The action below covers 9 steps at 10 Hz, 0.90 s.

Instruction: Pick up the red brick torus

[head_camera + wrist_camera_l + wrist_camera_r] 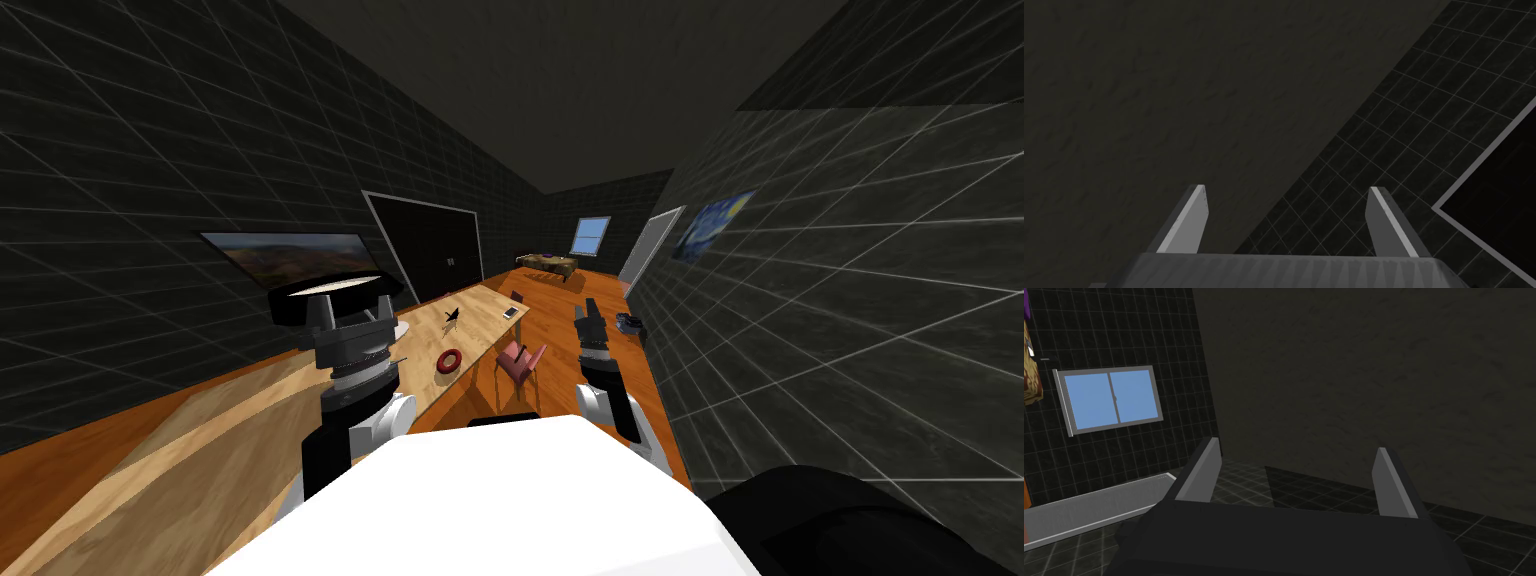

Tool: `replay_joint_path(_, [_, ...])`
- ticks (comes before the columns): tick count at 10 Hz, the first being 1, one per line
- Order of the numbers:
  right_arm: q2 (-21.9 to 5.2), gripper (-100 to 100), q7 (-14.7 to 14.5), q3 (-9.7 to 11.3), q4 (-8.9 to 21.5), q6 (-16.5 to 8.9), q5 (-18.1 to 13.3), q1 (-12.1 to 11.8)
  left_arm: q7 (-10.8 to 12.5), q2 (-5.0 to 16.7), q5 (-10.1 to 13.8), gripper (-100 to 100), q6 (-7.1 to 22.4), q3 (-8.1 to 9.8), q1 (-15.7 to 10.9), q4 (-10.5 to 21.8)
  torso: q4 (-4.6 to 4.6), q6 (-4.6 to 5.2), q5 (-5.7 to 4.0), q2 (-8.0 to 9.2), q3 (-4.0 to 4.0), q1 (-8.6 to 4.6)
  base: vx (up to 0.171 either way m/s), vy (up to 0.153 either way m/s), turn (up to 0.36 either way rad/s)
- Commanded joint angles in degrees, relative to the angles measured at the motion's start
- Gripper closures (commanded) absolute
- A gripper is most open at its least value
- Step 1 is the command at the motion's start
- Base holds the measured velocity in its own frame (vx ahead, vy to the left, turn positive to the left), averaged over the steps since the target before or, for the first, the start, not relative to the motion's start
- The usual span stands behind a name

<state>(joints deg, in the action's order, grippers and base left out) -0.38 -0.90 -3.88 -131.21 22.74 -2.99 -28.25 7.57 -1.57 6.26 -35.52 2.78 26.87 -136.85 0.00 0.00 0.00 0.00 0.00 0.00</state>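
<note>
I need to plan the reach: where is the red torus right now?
In the head view the red torus lies on the long wooden table, near its right edge and just left of the pink chair.

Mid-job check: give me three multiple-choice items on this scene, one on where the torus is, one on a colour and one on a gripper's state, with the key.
1. Where does the red torus lie?
A) on the floor
B) on the light wood table
C) on a windowsill

2. What colour is the chair beside the table?
A) blue
B) green
C) pink

3. How does the left gripper stand?
A) open, nothing between its fingers
B) shut on the torus
C) shut on a cup

Key:
1 B, the head view shows the ring lying flat on the tabletop.
2 C, its seat and back are pinkish red.
3 A, the left wrist view shows the two fingers wide apart with nothing between them.
</note>
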Motion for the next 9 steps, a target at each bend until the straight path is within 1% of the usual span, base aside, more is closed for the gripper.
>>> replay_joint_path(1, [0.0,0,0.0,0.0,0.0,0.0,0.0,0.0,0.3,2.6,0.1,-100,0.1,0.42,0.2,0.3,0.0,0.0,0.0,0.0,0.0,0.0,-0.03,0.02,-0.027])
replay_joint_path(4, [0.0,0,0.0,0.0,0.0,0.0,0.0,0.0,1.7,7.4,0.3,-100,0.8,1.98,0.9,1.5,0.05,0.0,0.07,0.25,0.14,0.33,-0.07,0.064,-0.068])
replay_joint_path(6, [0.0,0,0.0,0.0,0.0,0.0,0.0,0.0,3.2,9.7,0.4,-100,1.5,3.53,1.8,2.8,0.06,0.02,0.02,0.23,0.14,0.05,-0.052,-0.005,-0.164])
replay_joint_path(7, [0.0,0,0.0,0.0,0.0,0.0,0.0,0.0,3.2,9.7,0.4,-100,1.5,3.53,1.8,2.8,0.05,0.02,0.01,0.21,0.12,0.02,-0.032,-0.001,-0.095])
replay_joint_path(9, [0.0,0,0.0,0.0,0.0,0.0,0.0,0.0,3.2,9.7,0.4,-100,1.5,3.53,1.8,2.8,0.02,0.0,0.01,0.04,0.03,0.0,0.005,0.0,0.015])
